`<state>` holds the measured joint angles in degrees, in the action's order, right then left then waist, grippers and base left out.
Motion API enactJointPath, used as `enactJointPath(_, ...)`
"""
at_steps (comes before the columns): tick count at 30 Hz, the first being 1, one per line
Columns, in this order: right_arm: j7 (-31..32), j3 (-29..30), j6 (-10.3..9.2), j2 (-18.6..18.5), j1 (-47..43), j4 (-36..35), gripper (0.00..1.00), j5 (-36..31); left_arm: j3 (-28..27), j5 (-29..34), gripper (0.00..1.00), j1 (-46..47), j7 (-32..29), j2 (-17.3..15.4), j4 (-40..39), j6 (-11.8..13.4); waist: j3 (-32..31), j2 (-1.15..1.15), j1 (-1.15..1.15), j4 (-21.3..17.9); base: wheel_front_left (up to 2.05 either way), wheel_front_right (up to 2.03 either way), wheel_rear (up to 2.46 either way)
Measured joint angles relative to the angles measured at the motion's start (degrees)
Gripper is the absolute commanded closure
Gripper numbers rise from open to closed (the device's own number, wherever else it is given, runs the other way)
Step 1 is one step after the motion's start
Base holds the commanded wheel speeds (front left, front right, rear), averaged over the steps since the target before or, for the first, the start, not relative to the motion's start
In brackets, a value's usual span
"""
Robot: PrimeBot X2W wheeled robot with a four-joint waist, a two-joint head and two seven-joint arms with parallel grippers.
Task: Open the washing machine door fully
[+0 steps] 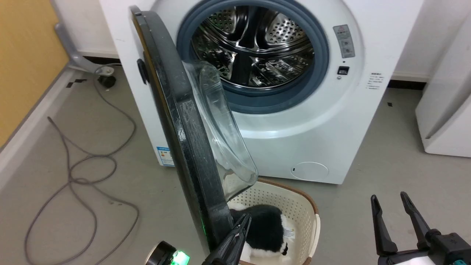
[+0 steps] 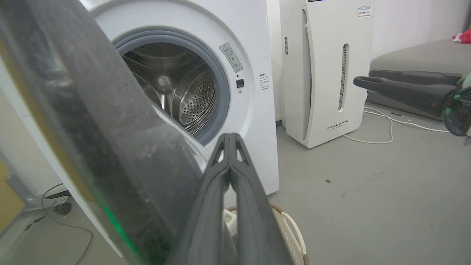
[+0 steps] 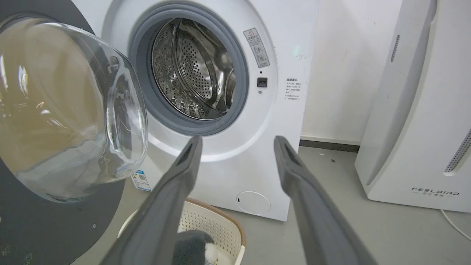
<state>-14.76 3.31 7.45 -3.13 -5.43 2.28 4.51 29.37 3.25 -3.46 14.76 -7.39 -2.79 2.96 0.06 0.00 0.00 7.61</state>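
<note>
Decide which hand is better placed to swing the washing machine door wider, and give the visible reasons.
Left. The left hand, shut, sits right beside the inner face of the washing machine door, ready to push it outward. The right hand hangs open, well apart from it.

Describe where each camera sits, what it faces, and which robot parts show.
Head view: on the head, facing down at the washing machine; left gripper, right gripper show.
Left wrist view: along its shut fingers, past the washing machine door to the drum.
Right wrist view: between its open fingers, toward the drum.
Both wrist views share the white appliance.
</note>
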Motion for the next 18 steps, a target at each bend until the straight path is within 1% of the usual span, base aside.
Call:
enactJointPath(11,0.0,0.05,0.0,0.01,-0.01,-0.32,0.0,0.1,-0.19,-0.49,1.0,-0.34,0.01,-1.37,-0.58,1.27,0.06,0.0,0.0,4.16,0.0,0.0,0.0)
enactJointPath(18,0.0,0.37,0.0,0.02,-0.03,-0.56,0.0,0.19,-2.15,-1.53,1.0,-2.92,0.16,-2.7,-1.92,3.83,0.31,0.0,0.0,7.55,0.0,0.0,0.0)
